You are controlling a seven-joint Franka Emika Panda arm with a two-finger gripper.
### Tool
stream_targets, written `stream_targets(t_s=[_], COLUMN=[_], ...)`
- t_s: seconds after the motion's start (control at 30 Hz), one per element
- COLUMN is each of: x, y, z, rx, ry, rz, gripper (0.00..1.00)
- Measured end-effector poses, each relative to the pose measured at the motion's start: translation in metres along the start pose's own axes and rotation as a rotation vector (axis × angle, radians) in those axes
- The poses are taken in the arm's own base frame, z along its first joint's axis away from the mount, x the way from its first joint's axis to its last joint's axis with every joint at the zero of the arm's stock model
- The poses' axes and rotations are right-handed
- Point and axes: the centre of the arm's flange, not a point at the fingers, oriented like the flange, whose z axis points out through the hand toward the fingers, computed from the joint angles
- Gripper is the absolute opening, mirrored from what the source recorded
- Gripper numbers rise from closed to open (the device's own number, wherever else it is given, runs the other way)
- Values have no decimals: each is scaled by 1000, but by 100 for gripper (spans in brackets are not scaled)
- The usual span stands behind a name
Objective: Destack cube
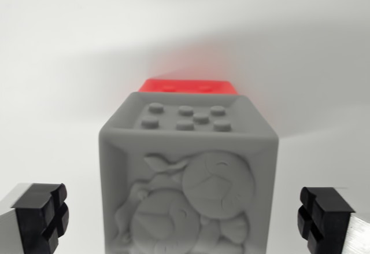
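I am hovering with my claw (185,219) spread wide and gripping nothing, one black finger pad (41,214) showing to the wrist view's left of the grey cube (188,184) and the other to its right, both clear of its sides. The grey cube is filling the middle of my view, its near face carrying a raised relief and its upper face a cluster of round studs. Just beyond the grey cube, a red cube (191,85) is peeking out past its far edge (whether the two are touching I cannot tell from here, though I am judging them to be the stack). The white worktop (69,63) is lying all around the grey cube. To do this step well, I am thinking I should keep the grey cube centred between the pads, advance until they are flanking its flat sides squarely, then squeeze evenly and lift straight away without dragging the red cube.
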Motion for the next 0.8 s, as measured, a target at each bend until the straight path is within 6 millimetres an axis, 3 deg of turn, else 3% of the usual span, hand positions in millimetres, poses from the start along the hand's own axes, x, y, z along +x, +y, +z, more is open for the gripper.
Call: stream_targets(t_s=[0.43, 0.47, 0.8], x=[0, 0, 0], y=[0, 0, 0], z=[22, 22, 22], rx=[0, 0, 1], ry=[1, 1, 1], rz=[0, 0, 0], gripper=[100, 0, 0])
